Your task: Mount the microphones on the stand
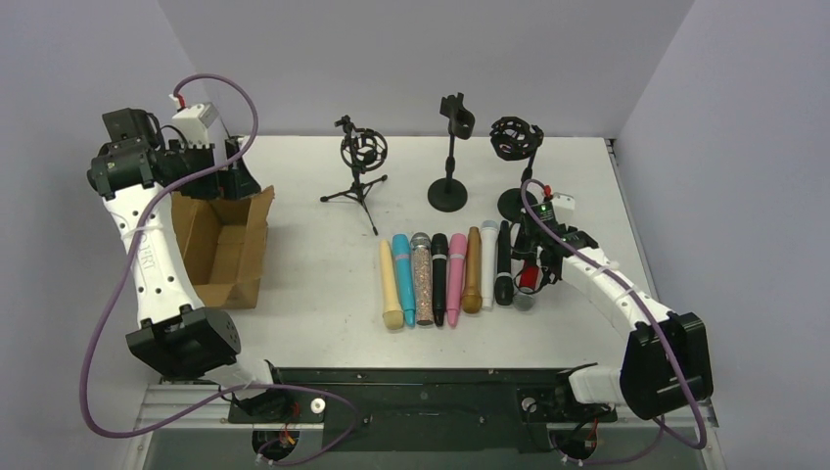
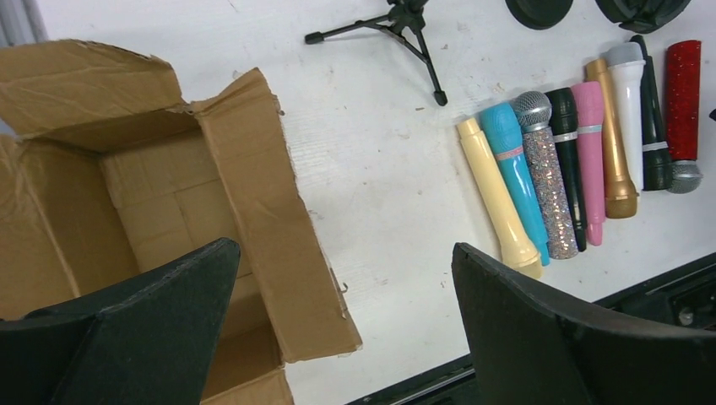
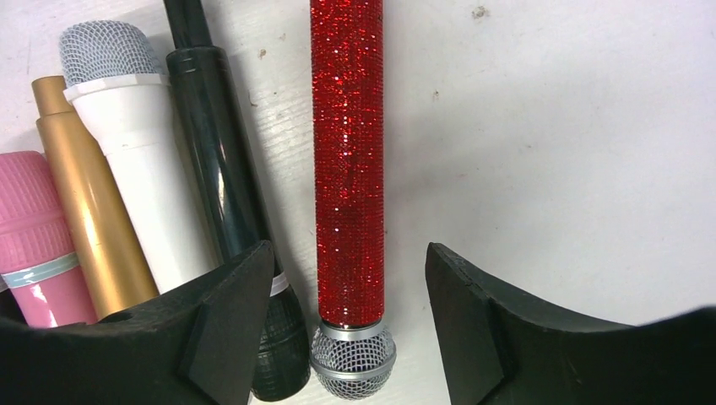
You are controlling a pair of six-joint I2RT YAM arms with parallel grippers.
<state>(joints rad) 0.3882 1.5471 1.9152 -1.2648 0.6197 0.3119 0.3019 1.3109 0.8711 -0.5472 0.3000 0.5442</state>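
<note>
Several microphones lie side by side on the white table (image 1: pixel 323 294), from a cream one (image 1: pixel 391 284) at the left to a red one (image 1: pixel 504 264). The red glittery microphone (image 3: pixel 346 126) with a grey mesh head (image 3: pixel 353 361) lies at the right end of the row. My right gripper (image 3: pixel 348 253) is open, low over it, one finger on each side of its head end. Three stands are behind the row: a tripod (image 1: pixel 362 157), a clip stand (image 1: pixel 450 147) and a shock-mount stand (image 1: pixel 516 147), all without microphones. My left gripper (image 2: pixel 346 249) is open and empty, high over the box.
An open, empty cardboard box (image 1: pixel 223 250) sits at the left of the table, under the left arm. In the right wrist view the dark microphone (image 3: pixel 221 169) lies close against the red one, with white (image 3: pixel 143 169), golden-brown (image 3: pixel 84 211) and pink (image 3: pixel 34 245) ones beyond it.
</note>
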